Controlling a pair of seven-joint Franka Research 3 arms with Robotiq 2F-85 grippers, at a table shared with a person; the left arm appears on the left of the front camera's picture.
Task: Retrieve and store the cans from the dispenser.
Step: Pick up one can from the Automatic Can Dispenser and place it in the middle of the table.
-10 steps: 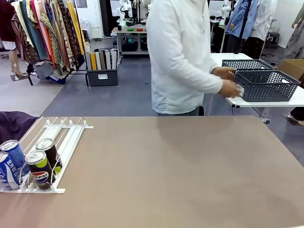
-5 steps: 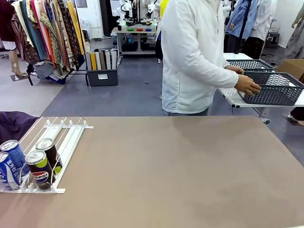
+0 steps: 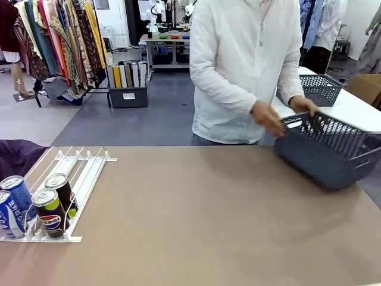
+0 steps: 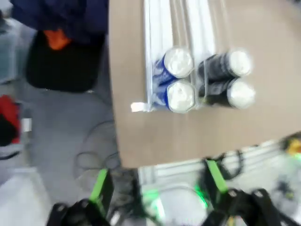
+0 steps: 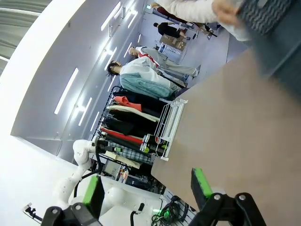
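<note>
The white rail dispenser (image 3: pixel 83 170) lies at the table's left edge. At its near end stand two blue cans (image 3: pixel 16 193) and two black Pepsi cans (image 3: pixel 50 213), held by the curved stops. From above, the blurred left wrist view has the blue cans (image 4: pixel 178 80) and the black cans (image 4: pixel 230 77) side by side in the dispenser (image 4: pixel 188 23). My left gripper (image 4: pixel 157 188) hangs open high above them, off the table's edge. My right gripper (image 5: pixel 146 186) is open over the table, with the dispenser (image 5: pixel 170 117) and cans (image 5: pixel 153 143) far off.
A person in a white shirt (image 3: pixel 244 65) holds a dark grey perforated basket (image 3: pixel 324 152), tilted, over the table's far right part. A second basket (image 3: pixel 318 88) sits on a white side table behind. A dark cloth (image 3: pixel 18 156) lies beyond the dispenser.
The person has turned from the side table and carried the grey basket over to the far right of my table. The cans and dispenser stay put.
</note>
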